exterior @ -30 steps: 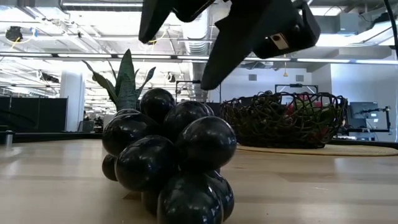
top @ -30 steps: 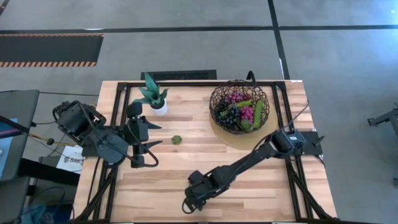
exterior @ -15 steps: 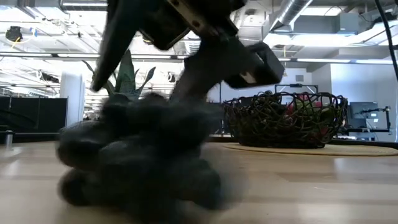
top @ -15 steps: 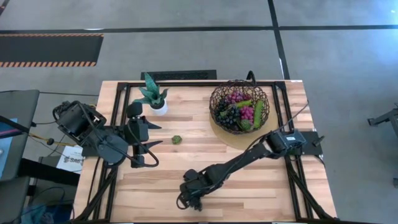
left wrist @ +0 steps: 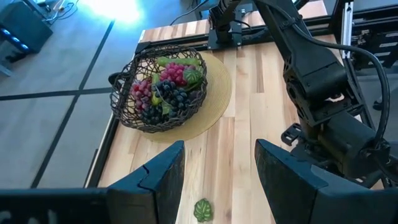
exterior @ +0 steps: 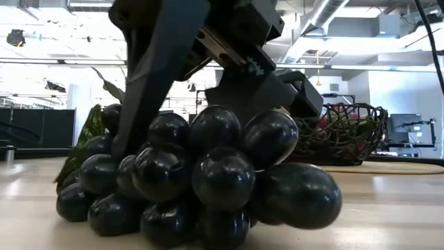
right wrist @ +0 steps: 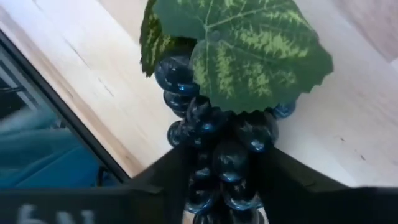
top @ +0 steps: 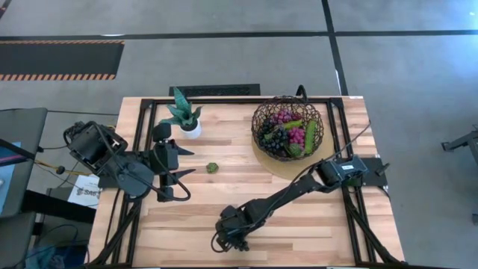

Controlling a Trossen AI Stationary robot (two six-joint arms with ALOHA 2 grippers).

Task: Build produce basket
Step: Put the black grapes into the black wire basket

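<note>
A black toy grape bunch (exterior: 208,180) with a green leaf (right wrist: 249,56) lies on the wooden table near its near edge. My right gripper (top: 231,240) has come down over it and is closing on it. The dark wire basket (top: 287,127) stands at the far right on a tan disc (top: 287,168). It holds purple, magenta and black grape bunches and green cucumbers. My left gripper (top: 185,184) hovers open above the table's left side, holding nothing. My right gripper has the black grape bunch between its two fingers, one finger (right wrist: 168,174) on each side of the cluster (right wrist: 217,146), below the leaf. The fingers come steeply from above, slanting toward the near edge. The bunch rests on the table.
A small potted green plant (top: 183,116) stands at the far left. A small green leaf piece (top: 212,168) lies mid-table. Bare wood stretches between the bunch and the basket. The right arm (left wrist: 323,93) reaches across the table's near right part.
My right gripper has sunk toward the table and moved a little toward the near left, onto the black grape bunch. The bunch has been shoved and turned on the table. In the low view it now lies wider, with its leaf at the left.
</note>
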